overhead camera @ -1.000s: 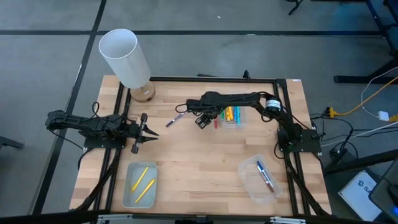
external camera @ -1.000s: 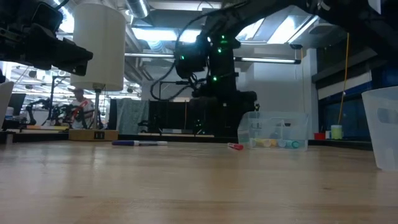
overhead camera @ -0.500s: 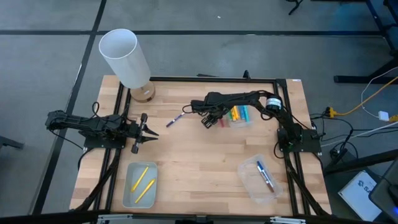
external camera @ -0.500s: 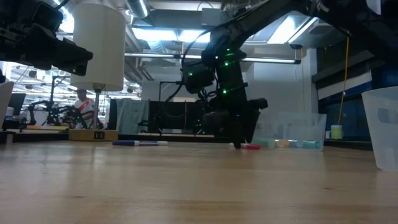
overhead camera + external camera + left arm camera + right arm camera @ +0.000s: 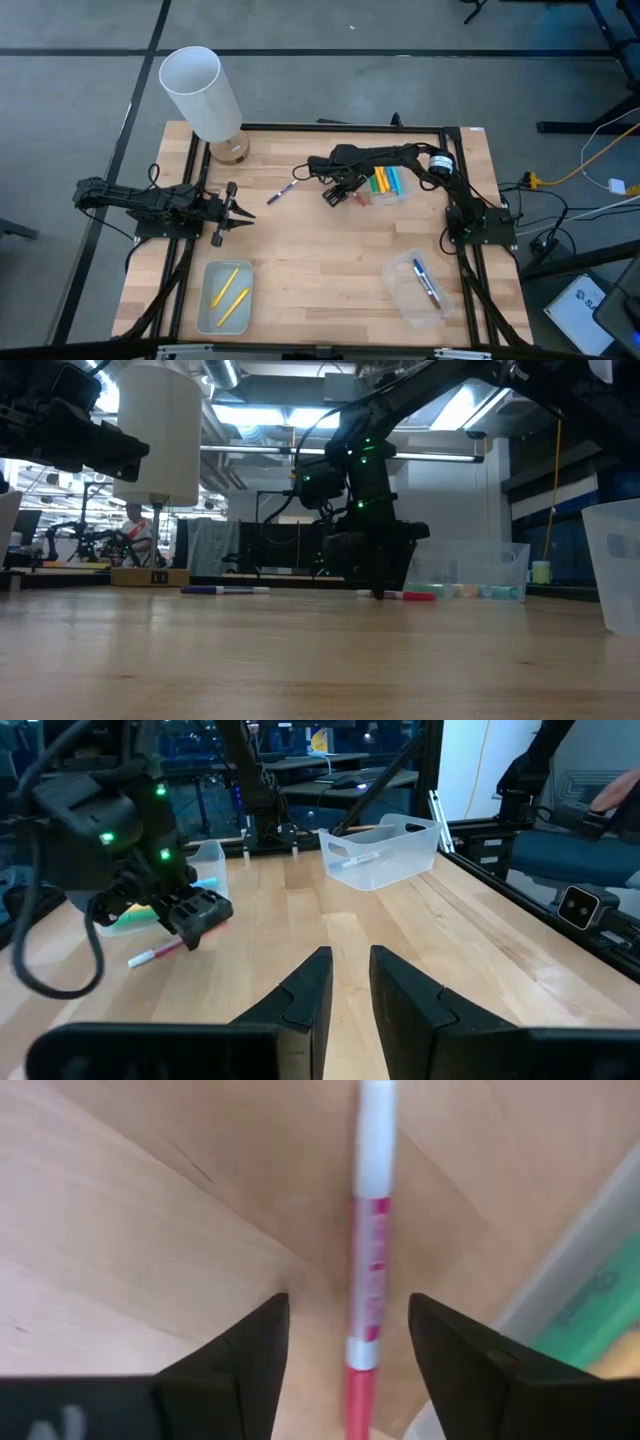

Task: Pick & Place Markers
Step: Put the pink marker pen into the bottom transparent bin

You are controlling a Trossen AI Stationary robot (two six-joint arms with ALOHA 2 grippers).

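Note:
A red-pink marker with a white cap lies flat on the wood just left of a clear tray that holds several yellow, green and orange markers. My right gripper is down at the table, open, one finger on each side of that marker and pointing along it, with a gap showing on both sides. A purple marker lies on the wood farther left. My left gripper waits open near the table's left side.
A grey tray near the left front holds two yellow markers. A clear tray near the right front holds a blue marker. A tall white cylinder on a wooden base stands at the far left corner. Bare wood lies in the middle.
My right gripper has come down to the table and moved a little toward the right, stopping over the red-pink marker. The tray of markers has slid slightly toward the table's right, and the red-pink marker has shifted and turned beside it.

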